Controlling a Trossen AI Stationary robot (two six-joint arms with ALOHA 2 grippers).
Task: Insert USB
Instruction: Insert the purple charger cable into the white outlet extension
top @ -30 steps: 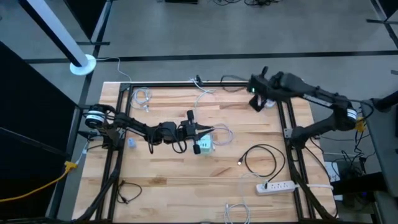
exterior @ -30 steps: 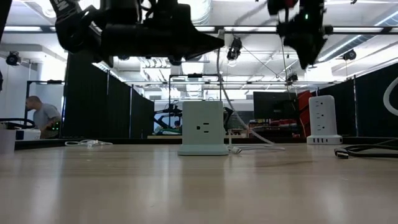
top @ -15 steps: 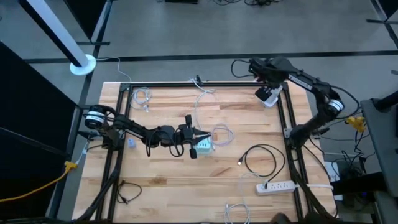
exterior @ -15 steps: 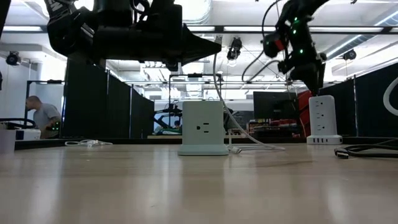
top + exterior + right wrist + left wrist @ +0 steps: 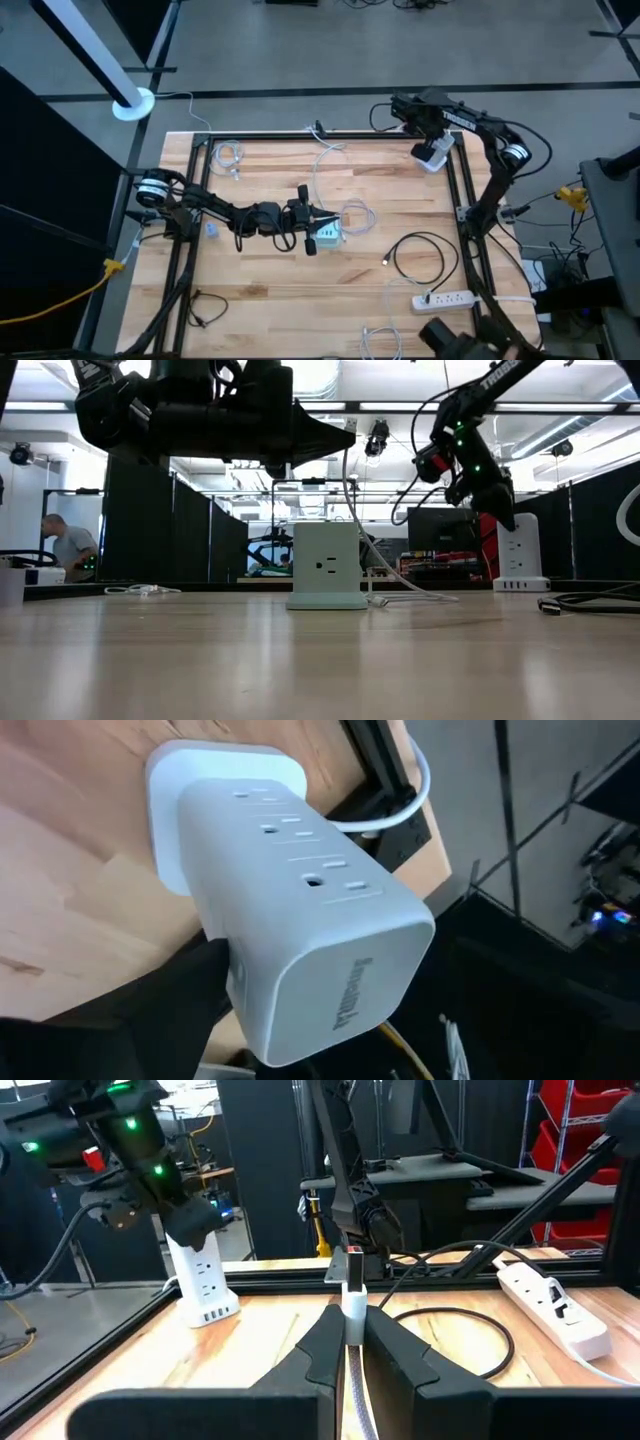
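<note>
The left gripper [image 5: 322, 222] hangs over the middle of the light wooden slatted table [image 5: 270, 270], its two dark fingers [image 5: 322, 1352] pinched narrow on a small silver-tipped USB plug [image 5: 352, 1290] whose pale braided cable [image 5: 353, 1390] runs back between them. Directly under and just beyond that gripper stands the pale green cube-shaped power block [image 5: 329, 236], upright on the table with one socket face turned toward the low camera [image 5: 326, 565]; whether the plug touches the block cannot be told, since the gripper body hides the meeting point from above. A loose loop of white cable [image 5: 357, 214] lies just past the gripper's tip. The right gripper [image 5: 421, 133] is at the far right corner of the table, reaching down beside a white tower-shaped power strip [image 5: 433, 153] that stands upright on its flat base there; in the right wrist view the tower [image 5: 300, 935] fills the frame with a dark finger [image 5: 190, 985] pressed close along one side, but I cannot tell if the jaws are closed on it or merely alongside. Well away from both grippers, toward the near right edge, lie a coiled black cable [image 5: 425, 258] and a flat white multi-outlet strip [image 5: 447, 299].
</note>
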